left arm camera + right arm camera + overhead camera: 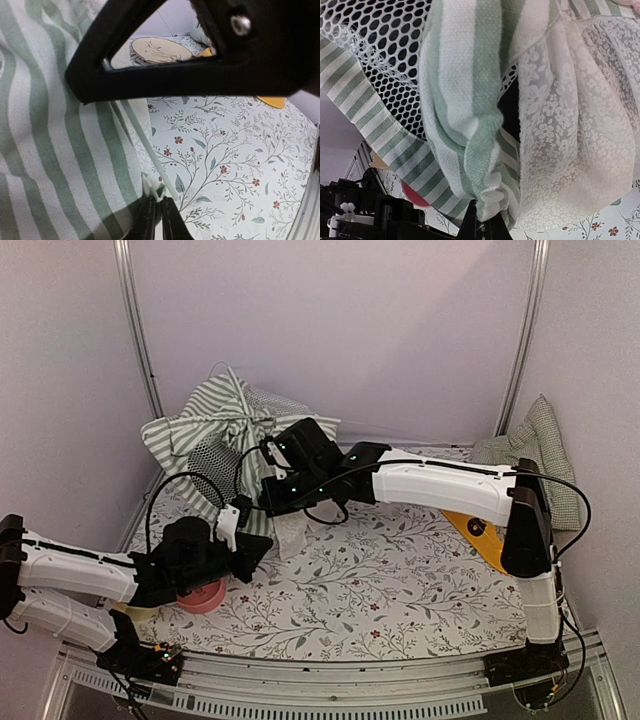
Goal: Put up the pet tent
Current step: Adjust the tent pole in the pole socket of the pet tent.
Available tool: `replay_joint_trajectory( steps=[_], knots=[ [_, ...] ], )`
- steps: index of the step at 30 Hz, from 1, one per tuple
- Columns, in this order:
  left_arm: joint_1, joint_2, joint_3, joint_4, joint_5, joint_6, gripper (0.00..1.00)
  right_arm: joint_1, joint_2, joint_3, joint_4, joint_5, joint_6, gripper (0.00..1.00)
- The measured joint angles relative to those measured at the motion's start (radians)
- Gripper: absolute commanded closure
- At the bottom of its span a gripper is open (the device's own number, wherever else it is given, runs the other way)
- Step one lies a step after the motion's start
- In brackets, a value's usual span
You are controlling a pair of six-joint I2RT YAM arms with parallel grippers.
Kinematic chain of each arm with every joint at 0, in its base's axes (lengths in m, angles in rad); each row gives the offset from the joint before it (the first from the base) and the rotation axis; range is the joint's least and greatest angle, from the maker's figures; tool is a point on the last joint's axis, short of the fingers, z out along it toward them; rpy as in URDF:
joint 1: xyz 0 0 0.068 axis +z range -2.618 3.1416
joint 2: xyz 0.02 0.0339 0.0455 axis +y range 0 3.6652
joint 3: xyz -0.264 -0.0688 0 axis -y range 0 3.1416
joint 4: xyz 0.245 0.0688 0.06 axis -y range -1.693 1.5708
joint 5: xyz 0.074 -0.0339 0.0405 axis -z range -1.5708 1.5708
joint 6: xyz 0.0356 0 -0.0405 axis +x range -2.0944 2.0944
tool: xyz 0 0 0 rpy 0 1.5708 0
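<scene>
The right end effector [482, 223] is clamped on a bunched fold of the pet tent [470, 125]. The left end effector [159, 206] pinches a bit of its striped cloth [150, 152].

**Overhead view:** even, diffuse light with soft shadows on the desk [400, 580].
**Left wrist view:** the nearest tent [50, 150] cloth is slightly soft, the desk print is sharp, and lines bow toward the edges.
**Right wrist view:** the cloth is bright and sharp, and the lower left corner is dim.

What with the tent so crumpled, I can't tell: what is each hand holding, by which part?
Both hold the pet tent: the right hand pinches a bunched striped fold, the left hand apparently a small bit of its striped cloth.
</scene>
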Motion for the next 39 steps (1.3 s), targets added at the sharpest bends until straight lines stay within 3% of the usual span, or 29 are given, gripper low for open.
replay_joint_trajectory(
  steps=[39],
  knots=[
    [0.013, -0.043, -0.050, 0.042, 0.074, 0.000, 1.00, -0.002, 0.001, 0.000, 0.011, 0.012, 0.017, 1.00]
  ],
)
